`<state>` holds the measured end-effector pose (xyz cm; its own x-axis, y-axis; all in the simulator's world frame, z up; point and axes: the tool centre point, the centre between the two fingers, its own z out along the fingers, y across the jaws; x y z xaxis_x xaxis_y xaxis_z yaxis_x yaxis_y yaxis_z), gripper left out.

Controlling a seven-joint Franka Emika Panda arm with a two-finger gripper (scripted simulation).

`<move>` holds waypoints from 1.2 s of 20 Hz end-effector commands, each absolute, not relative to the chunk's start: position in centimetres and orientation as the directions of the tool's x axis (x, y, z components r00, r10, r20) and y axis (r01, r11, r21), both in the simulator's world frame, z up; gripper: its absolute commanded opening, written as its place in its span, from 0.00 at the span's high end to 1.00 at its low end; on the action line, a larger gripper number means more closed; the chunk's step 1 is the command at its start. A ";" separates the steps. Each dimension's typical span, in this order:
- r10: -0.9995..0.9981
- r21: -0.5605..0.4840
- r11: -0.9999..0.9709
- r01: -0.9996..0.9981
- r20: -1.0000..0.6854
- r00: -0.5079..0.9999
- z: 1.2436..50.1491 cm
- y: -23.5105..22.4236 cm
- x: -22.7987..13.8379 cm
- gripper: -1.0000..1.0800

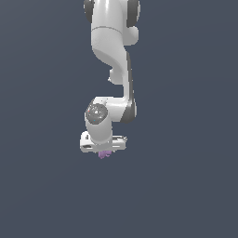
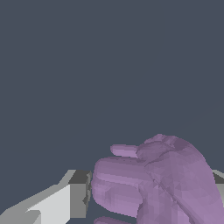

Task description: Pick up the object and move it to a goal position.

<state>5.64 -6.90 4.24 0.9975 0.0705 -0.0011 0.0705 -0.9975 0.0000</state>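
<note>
- The arm reached down from the top of the exterior view, with the gripper at its lower end.
- The object, a light-purple lumpy blob, sat between the fingers. One finger pad lay against its side; the opposite finger showed only as a sliver at the frame edge.
- The gripper appeared clenched on the object. In the exterior view the blob protruded just below the hand.
- Whether the object rested on a surface or hung clear could not be told; the background was uniform dark grey.
- Judgement for the carry: keep the clamp steady and move smoothly, since an irregular shape held on few contact points could twist or slip.
- No goal marker was visible in either view.
- No containers were visible.
</note>
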 end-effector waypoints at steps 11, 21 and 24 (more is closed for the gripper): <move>0.071 0.001 -0.997 0.071 0.000 0.997 11.5 -1.2 3.9 1.00; 0.071 0.002 -0.997 0.071 0.000 0.997 21.3 6.5 1.6 1.00; 0.071 0.002 -0.997 0.071 0.000 0.997 24.3 8.8 1.0 1.00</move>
<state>1.35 7.64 22.79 0.9974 0.0718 0.0004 0.0718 -0.9974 0.0015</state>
